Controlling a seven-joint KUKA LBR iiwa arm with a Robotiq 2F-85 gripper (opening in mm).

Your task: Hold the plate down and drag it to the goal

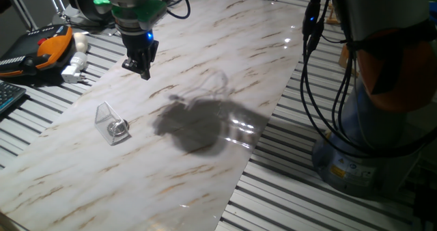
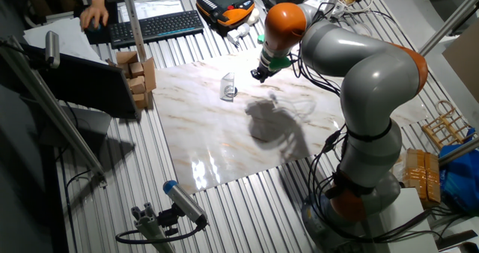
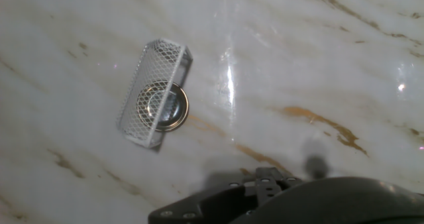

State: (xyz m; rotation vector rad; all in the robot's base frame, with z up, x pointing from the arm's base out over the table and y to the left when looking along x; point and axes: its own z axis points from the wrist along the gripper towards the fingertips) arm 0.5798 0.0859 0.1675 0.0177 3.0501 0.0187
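Under the goal, half out its edge, sits the plate; pincer aloft, shut and empty.

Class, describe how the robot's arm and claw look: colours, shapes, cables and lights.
The arm has thick rounded grey segments with orange joints. A green collar with a small blue light sits above the black claw. Black cables hang beside its base.

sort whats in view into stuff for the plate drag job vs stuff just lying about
For the job: the plate, lying partly under the goal; the gripper, above the marble table.

Just lying about: keyboard, orange handheld controller, wooden blocks.
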